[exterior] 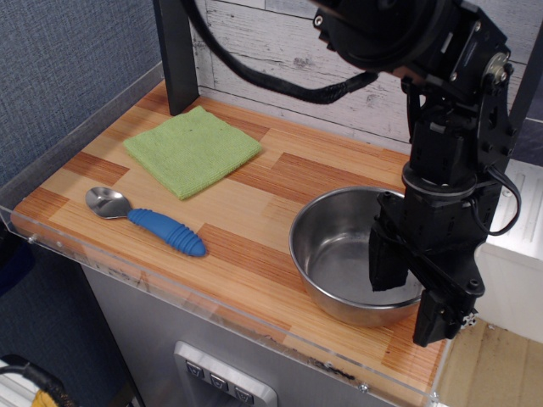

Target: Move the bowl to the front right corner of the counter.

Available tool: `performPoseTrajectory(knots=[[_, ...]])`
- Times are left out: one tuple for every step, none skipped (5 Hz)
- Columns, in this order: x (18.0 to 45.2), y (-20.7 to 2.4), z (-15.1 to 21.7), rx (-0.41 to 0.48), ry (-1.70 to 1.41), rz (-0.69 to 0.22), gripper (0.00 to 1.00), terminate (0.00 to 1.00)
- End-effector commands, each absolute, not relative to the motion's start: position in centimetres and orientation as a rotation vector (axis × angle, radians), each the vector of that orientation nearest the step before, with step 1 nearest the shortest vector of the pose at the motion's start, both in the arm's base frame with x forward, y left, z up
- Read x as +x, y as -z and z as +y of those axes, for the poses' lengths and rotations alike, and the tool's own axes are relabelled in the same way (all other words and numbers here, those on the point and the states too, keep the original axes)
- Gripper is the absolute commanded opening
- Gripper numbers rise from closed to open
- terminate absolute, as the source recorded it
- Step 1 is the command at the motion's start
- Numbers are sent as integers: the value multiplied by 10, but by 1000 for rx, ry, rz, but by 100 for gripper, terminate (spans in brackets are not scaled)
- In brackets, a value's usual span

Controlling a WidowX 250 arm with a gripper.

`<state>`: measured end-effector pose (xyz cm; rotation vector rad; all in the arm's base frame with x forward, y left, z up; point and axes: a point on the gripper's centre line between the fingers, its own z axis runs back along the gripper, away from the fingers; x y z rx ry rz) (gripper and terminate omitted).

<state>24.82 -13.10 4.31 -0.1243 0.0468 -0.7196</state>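
The large shiny steel bowl [339, 254] sits upright on the wooden counter [254, 212] near its front right corner. My black gripper [411, 295] hangs over the bowl's right rim. Its jaws are spread, with one finger [386, 264] inside the bowl and the other [433, 315] outside it toward the counter's right edge. The rim passes between them, and I cannot see either finger pressing on it. The arm hides the bowl's right side.
A green cloth [193, 149] lies at the back left. A spoon with a blue handle [151, 222] lies near the front left edge. A clear acrylic lip [212, 312] runs along the counter's front. A black post [176, 59] stands at the back.
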Motion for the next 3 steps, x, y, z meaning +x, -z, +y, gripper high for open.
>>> performPoseTrajectory(knots=[[263,-106,-137,-162,702,-121,100,0],[262,-129,-132,-158,677,-180,100,0],[258,-149,-124,-106,644,-235,100,0]])
